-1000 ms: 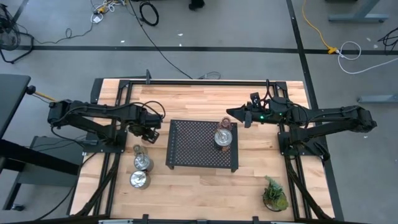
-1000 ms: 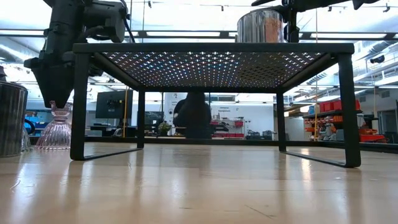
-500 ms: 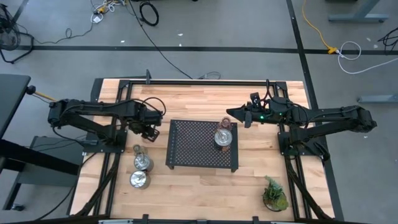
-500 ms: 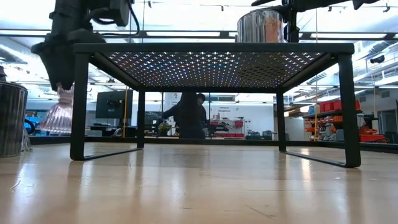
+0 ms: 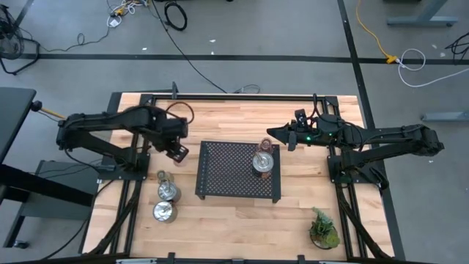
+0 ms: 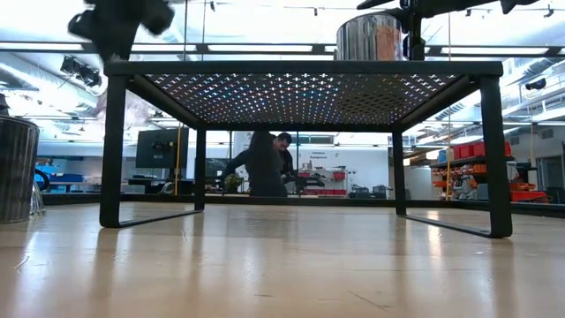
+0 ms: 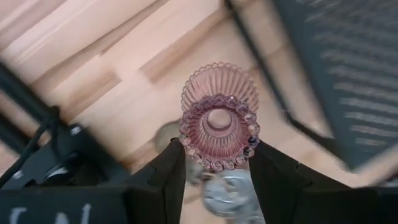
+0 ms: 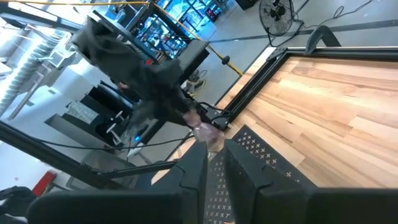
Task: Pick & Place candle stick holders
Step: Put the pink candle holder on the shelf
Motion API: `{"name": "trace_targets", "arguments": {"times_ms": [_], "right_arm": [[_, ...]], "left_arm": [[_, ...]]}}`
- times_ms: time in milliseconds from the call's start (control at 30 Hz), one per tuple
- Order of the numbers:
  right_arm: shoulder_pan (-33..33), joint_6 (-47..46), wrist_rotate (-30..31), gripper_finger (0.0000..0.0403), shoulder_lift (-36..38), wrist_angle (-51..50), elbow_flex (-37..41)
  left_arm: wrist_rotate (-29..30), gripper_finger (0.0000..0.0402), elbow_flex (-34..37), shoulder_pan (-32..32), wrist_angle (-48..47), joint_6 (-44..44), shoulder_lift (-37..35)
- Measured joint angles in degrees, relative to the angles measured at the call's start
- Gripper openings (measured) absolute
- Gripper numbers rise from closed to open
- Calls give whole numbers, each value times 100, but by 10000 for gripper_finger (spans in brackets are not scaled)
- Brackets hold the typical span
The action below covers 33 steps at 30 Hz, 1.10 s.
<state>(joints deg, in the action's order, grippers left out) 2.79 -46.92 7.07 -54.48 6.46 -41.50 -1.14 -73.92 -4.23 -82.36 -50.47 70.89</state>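
High view: my left gripper hangs above the bare wood just left of the black perforated tray. A silver holder stands on the tray's right side, two more silver holders on the table in front of my left gripper. My right gripper waits behind the tray.

Low view: my left gripper is blurred at the top left.

Left wrist view: my fingers are clamped on the pink ribbed glass holder, clear of the table.

Right wrist view: I cannot tell how my right gripper stands
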Motion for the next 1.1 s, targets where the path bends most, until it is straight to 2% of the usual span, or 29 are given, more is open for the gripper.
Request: {"name": "trace_targets", "arguments": {"times_ms": [200,367,500,833,967,1100], "right_arm": [[0,-4,102,52,0,49,0],[0,-4,103,52,0,76,0],[0,-9,103,52,0,112,0],[-59,-110,-146,52,0,120,0],[-123,-85,-155,52,0,107,0],[-129,-94,-157,52,0,59,0]], "left_arm": [[-19,156,-1117,-2,8,26,0],[-15,154,-1693,-6,693,106,127],[-26,122,-2085,-11,1262,497,581],[-302,31,-3337,-48,958,1637,2166],[-205,6,-3498,-41,567,1850,2412],[124,6,-3415,-89,274,1841,2415]]}}
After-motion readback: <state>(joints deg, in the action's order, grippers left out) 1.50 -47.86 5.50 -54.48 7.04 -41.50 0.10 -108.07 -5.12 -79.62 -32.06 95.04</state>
